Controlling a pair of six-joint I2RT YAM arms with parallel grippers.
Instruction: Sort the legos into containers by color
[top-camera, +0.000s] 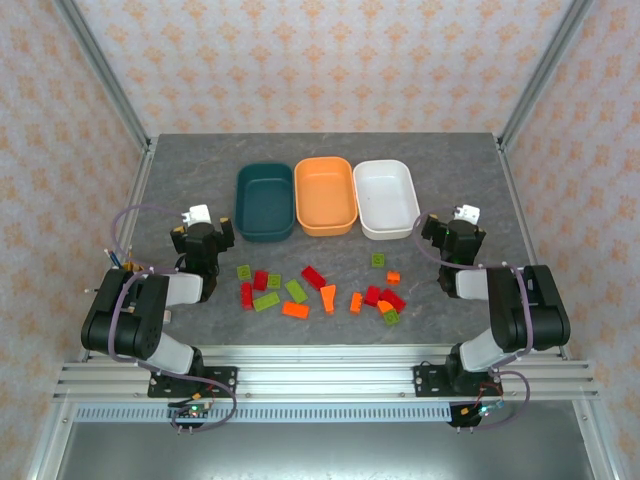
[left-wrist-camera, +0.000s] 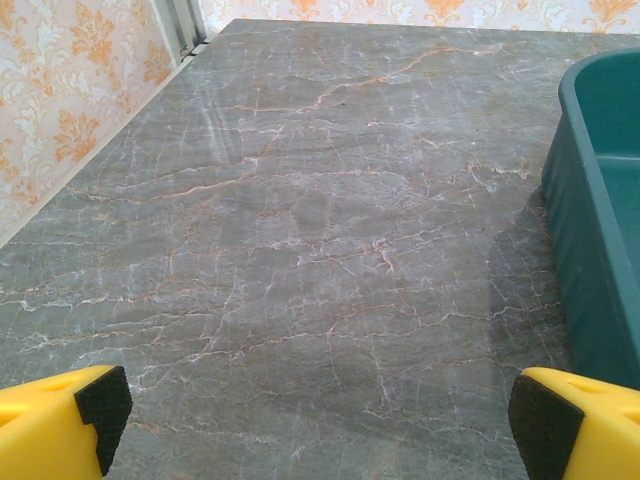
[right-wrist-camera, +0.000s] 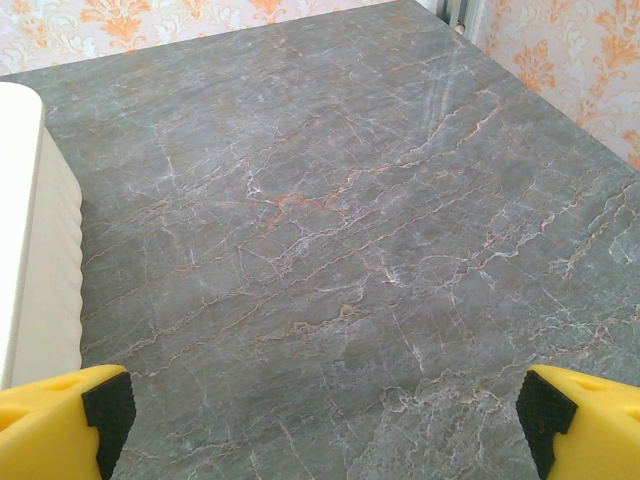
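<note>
Three tubs stand in a row at mid table: dark teal (top-camera: 265, 200), orange (top-camera: 326, 195), white (top-camera: 386, 197); all look empty. The legos lie scattered in front of them: red ones (top-camera: 313, 277), orange ones (top-camera: 295, 310) and yellow-green ones (top-camera: 266, 301). My left gripper (top-camera: 205, 228) hovers left of the teal tub, open, with bare table between its fingers (left-wrist-camera: 320, 420). The teal tub's wall (left-wrist-camera: 600, 250) shows at the right of the left wrist view. My right gripper (top-camera: 452, 234) is right of the white tub, open over bare table (right-wrist-camera: 325, 420). The white tub's wall (right-wrist-camera: 30, 250) shows at the left.
Pens (top-camera: 116, 256) stick up beside the left arm at the table's left edge. Metal frame posts and patterned walls (top-camera: 60, 150) close in the table on three sides. The aluminium rail (top-camera: 320, 375) carrying the arm bases runs along the near edge.
</note>
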